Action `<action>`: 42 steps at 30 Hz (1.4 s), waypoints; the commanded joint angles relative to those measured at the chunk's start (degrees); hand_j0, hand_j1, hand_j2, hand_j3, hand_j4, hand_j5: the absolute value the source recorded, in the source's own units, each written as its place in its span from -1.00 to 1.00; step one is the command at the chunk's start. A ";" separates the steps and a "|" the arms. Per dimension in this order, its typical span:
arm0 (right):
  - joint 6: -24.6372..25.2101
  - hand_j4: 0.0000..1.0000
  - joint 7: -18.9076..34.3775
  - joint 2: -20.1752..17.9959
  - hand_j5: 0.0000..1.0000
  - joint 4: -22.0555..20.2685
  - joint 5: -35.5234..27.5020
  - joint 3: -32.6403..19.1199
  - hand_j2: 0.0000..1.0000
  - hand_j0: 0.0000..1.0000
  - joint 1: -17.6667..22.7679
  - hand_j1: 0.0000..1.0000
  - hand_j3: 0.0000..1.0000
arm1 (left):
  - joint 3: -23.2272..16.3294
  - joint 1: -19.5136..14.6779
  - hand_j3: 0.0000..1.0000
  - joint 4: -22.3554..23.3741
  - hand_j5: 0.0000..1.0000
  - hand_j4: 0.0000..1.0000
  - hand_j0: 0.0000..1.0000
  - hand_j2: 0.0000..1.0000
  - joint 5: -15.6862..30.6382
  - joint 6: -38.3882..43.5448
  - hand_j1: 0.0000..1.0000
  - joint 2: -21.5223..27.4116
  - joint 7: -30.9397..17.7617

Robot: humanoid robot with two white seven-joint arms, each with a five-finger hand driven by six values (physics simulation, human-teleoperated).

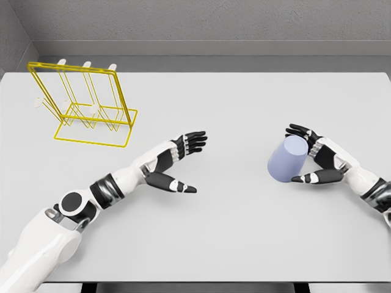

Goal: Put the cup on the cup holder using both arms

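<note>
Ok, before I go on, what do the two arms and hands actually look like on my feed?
Both arms have glossy white shells with black joint sections. The left arm shows a round grey-and-black elbow disc and a dark banded ring on the forearm. The left hand and right hand have five fingers each, black with grey segments and white palm plates. No cables or markings visible.

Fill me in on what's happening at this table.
A white two-armed robot is working at a grey table. Its right hand is open beside a pale blue cup, which is tilted, on the right side of the table. The left hand is open with its fingers spread, holding nothing, near the middle. A yellow wire cup holder stands at the far left, well apart from the cup, with nothing hung on it yet.
</note>
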 commanded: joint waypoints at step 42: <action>1.43 0.35 0.00 2.20 0.35 -6.06 3.73 0.02 0.35 0.35 -4.13 0.35 0.35 | 1.10 0.79 1.00 1.02 1.00 1.00 1.00 1.00 0.24 -0.21 1.00 -0.09 -0.35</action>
